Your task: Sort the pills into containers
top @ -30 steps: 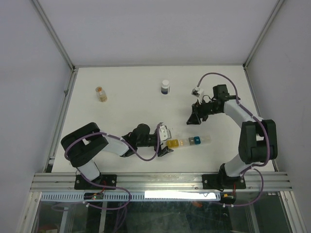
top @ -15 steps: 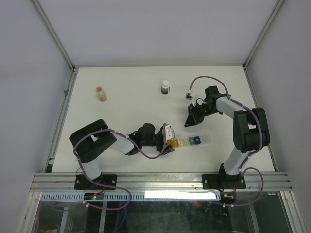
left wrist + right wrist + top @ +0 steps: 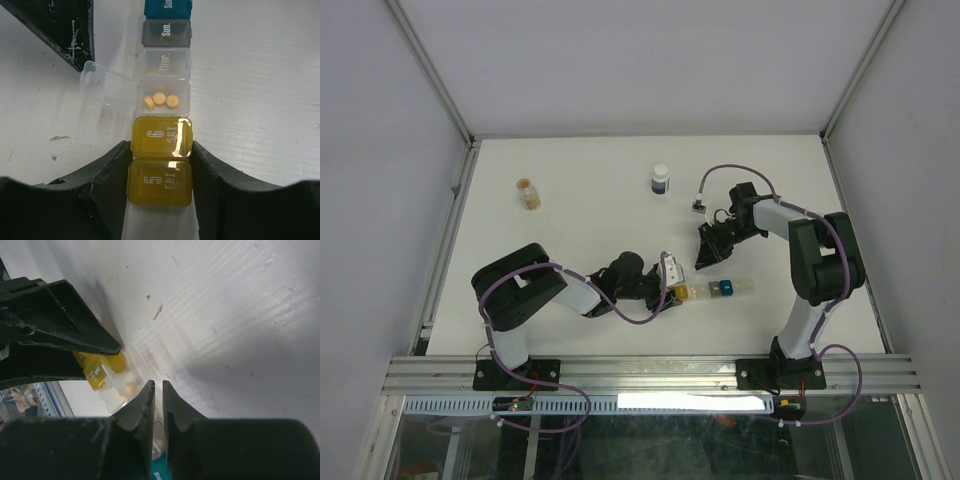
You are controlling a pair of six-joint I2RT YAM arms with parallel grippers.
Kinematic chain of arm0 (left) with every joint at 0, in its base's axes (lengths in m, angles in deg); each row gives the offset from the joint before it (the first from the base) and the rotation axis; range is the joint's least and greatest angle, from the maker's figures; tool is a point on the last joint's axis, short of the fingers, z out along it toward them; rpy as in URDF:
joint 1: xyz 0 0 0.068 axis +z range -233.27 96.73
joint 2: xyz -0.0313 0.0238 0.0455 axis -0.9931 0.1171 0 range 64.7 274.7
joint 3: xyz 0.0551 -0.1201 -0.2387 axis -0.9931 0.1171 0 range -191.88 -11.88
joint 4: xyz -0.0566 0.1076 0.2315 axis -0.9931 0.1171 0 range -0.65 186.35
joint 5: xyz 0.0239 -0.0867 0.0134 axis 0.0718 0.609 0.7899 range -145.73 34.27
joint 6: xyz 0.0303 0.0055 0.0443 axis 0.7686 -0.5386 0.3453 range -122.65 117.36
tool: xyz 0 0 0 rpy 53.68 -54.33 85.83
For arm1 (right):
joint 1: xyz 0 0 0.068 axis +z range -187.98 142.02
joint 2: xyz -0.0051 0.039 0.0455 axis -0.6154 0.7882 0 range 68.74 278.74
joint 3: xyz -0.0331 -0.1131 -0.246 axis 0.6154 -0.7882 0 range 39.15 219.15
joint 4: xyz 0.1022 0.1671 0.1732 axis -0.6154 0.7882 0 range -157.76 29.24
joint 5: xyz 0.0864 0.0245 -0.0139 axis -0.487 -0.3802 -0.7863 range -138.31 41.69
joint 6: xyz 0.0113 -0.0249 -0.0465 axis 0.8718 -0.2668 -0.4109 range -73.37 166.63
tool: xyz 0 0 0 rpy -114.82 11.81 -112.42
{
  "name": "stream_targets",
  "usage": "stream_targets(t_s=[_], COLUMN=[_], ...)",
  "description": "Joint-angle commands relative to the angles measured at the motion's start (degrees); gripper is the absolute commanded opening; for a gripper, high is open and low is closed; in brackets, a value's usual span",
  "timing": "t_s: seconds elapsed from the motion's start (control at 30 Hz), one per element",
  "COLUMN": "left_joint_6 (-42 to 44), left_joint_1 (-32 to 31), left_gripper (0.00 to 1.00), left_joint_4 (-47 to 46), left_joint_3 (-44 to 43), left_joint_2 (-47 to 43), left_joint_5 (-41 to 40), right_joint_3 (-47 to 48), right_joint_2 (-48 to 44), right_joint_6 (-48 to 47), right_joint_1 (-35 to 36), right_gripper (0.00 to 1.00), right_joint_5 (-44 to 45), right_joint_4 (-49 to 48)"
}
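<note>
Top external view: the containers [image 3: 715,290] are seen as one strip on the bench [image 3: 570,200], long axis running left to right, near the front edge. The yellow end is clamped by the left hand [image 3: 668,292], so the nearer arm is occupied. The right hand [image 3: 705,262] is poised just behind the strip's middle, fingers drawn almost together, nothing seen between them. One clear compartment [image 3: 186,104] is shown with its lid [image 3: 107,86] open and three pills [image 3: 159,99] inside; it is judged to lie just forward of the right hand
</note>
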Motion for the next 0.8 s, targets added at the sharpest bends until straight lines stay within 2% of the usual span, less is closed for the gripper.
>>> stream_targets(t_s=[0.0, 0.13, 0.4, 0.5, 0.6, 0.77], left_joint_6=[0.32, 0.38, 0.66, 0.85, 1.02, 1.2], left_joint_1=[-0.48, -0.5, -0.5, -0.42, -0.49, -0.48], left_gripper=[0.46, 0.39, 0.35, 0.35, 0.34, 0.34], left_joint_4=[-0.59, 0.02, 0.22, 0.09, -0.08, -0.25], left_joint_3=[-1.89, -2.32, -2.47, -2.3, -2.32, -3.12], left_joint_2=[0.45, 0.44, 0.64, 0.46, 0.46, 1.14], left_joint_5=[1.07, 1.05, 0.54, 0.41, 0.51, 0.87], right_joint_3=[2.84, 3.78, 4.77, 4.65, 2.39, -1.5], right_joint_2=[0.4, -0.31, -2.58, -2.46, -4.14, -6.44], right_joint_6=[-1.44, -5.22, -17.21, -20.26, -19.36, -13.15], right_joint_1=[1.53, 2.16, 2.18, 2.4, 3.0, 5.8], right_gripper=[0.12, 0.08, 0.06, 0.05, 0.04, 0.04], right_joint_5=[-2.21, -5.96, -12.19, -11.54, -8.28, -0.49], right_joint_4=[2.02, 5.87, 17.46, 20.68, 19.12, 11.22])
